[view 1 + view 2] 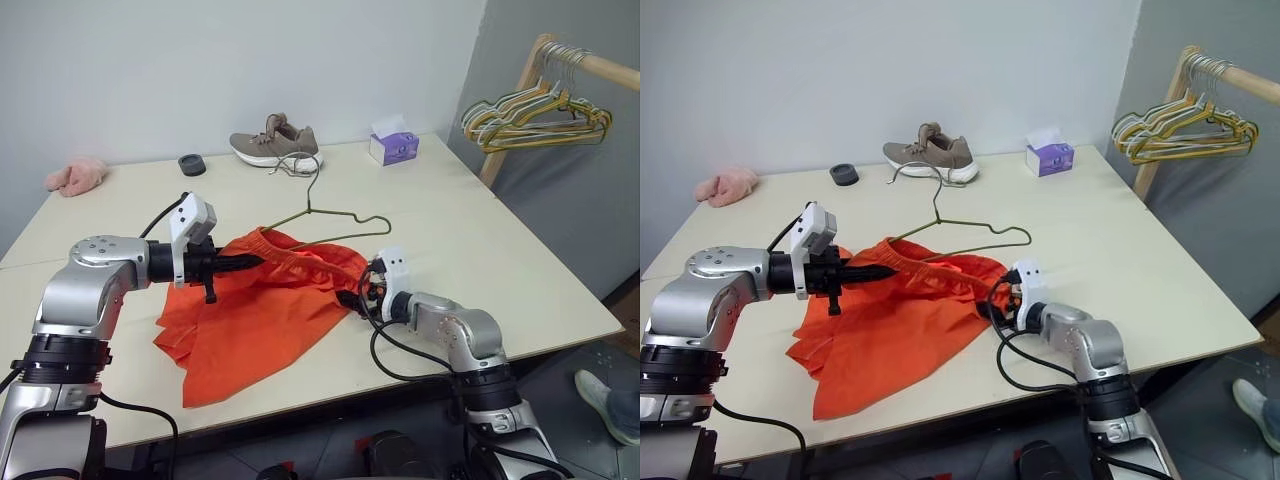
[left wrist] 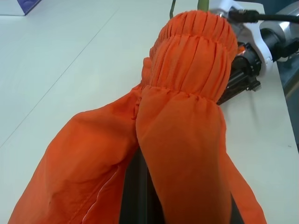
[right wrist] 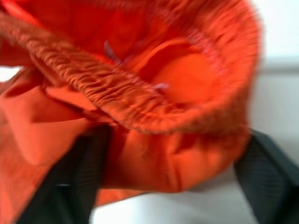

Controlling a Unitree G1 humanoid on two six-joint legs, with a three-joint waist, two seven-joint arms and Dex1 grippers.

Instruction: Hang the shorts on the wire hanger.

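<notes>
- We see the shorts [image 1: 265, 310] spread across the middle of the worktop [image 1: 480, 250], their hems trailing toward its near edge and the gathered waistband lifted toward the far side.
- The left gripper [image 1: 252, 260] is pressed together on the waistband, pinching the orange fabric and holding that end off the surface.
- The right gripper [image 1: 352, 296] sits at the waistband's other end, its fingers [image 3: 84, 182] spread with a bunched fold of the shorts between them; we cannot tell whether they grip it.
- The wire hanger [image 1: 335, 222] has its left end inside the shorts' waist opening, its right end still out beyond the waistband and its hook pointing toward the far edge.
- A tan shoe [image 1: 275, 142] rests at the far edge, a small dark disc [image 1: 192, 164] beside it.
- A purple tissue box [image 1: 394, 146] stands near the far right corner.
- A pink cloth [image 1: 76, 175] lies at the far left corner.
- Pastel hangers [image 1: 535, 115] hang on a wooden rail off the worktop's right side.
</notes>
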